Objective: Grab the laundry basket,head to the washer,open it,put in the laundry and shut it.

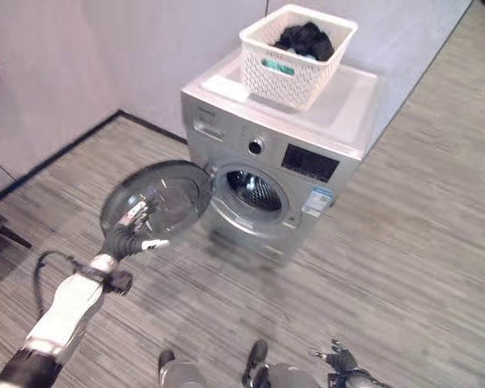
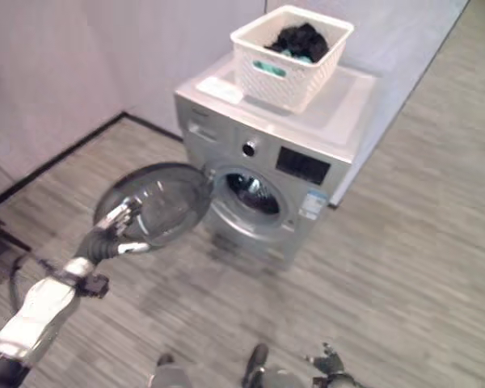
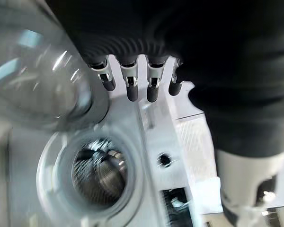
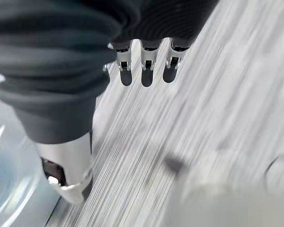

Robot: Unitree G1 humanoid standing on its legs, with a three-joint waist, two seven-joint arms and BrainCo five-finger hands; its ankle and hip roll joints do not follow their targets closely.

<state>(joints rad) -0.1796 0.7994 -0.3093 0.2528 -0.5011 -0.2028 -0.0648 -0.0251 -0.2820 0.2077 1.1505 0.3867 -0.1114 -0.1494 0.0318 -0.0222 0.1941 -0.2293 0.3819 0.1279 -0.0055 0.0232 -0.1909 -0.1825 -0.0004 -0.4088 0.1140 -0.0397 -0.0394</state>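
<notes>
Left wrist view: the left hand's fingers [image 3: 131, 87] hang fairly straight and apart in a row under the dark ribbed cover, nothing between them, thumb [image 3: 248, 191] off to one side and also free. Just past the fingertips is the curved glass of the washer door [image 3: 35, 80], and beyond that the open drum mouth [image 3: 97, 172] with its ribbed steel interior. In the left eye view the left hand [image 1: 137, 230] sits at the door [image 1: 158, 198], fingertips touching or just beside the glass bowl; actual contact cannot be told. The door is swung wide open to the washer's left, hinged at the left side of the drum opening [image 1: 253, 190].

Right wrist view: the right hand's fingers [image 4: 146, 71] are loose and apart, holding nothing, striped grey floor [image 4: 203, 118] below them. In the left eye view the right hand [image 1: 339, 360] shows low at the bottom edge, well apart from the washer.

The silver washer [image 1: 307, 121] stands against the wall on the floor, front panel with a round knob [image 1: 256, 145] and a dark display [image 1: 309, 162]. The white laundry basket [image 1: 295, 73] rests upright on the washer's top, toward its back, roughly centred from side to side. The dark laundry [image 1: 307, 39] is piled inside the basket, with something teal just showing beside it in the right eye view. Neither hand touches basket or laundry.
</notes>
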